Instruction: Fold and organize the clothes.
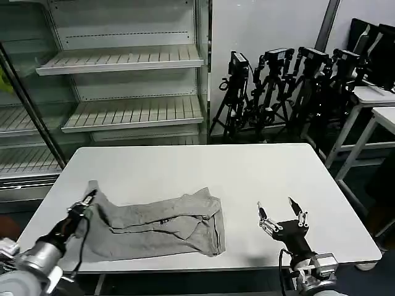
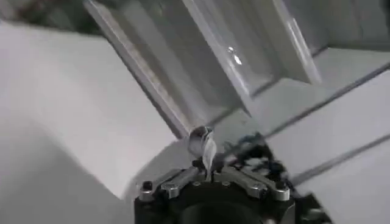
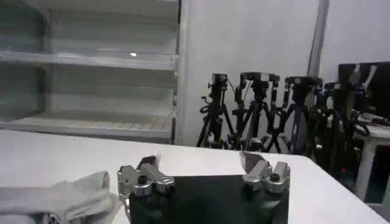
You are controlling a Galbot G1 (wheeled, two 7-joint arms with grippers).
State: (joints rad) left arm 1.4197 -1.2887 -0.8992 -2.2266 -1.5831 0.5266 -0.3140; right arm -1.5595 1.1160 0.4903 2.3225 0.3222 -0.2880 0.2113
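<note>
Closest to my head camera is the white table (image 1: 247, 172), and on its near left part lies the grey T-shirt (image 1: 160, 225), crumpled into a long, half-folded strip running from the left edge toward the middle. I judge it light, limp and prone to sagging or bunching, not slippery or fragile; it should be taken at corners, hem or shoulder edges, so the cloth hangs flat instead of wadding up.

My left gripper (image 1: 86, 202) sits at the shirt's left end, its fingers pinched together on a corner of the fabric; in the left wrist view a small tuft of cloth stands between the closed fingertips. My right gripper (image 1: 281, 216) hovers over bare tabletop, well apart from the shirt's right edge, fingers spread and holding nothing.

Behind the table stand empty white shelves (image 1: 123, 86) and a cluster of black tripods (image 1: 284, 86), with a smaller white table (image 1: 382, 105) at the far right. None of these crowds the work; the only obstacle I see is the shirt's own rumpled overlap.
</note>
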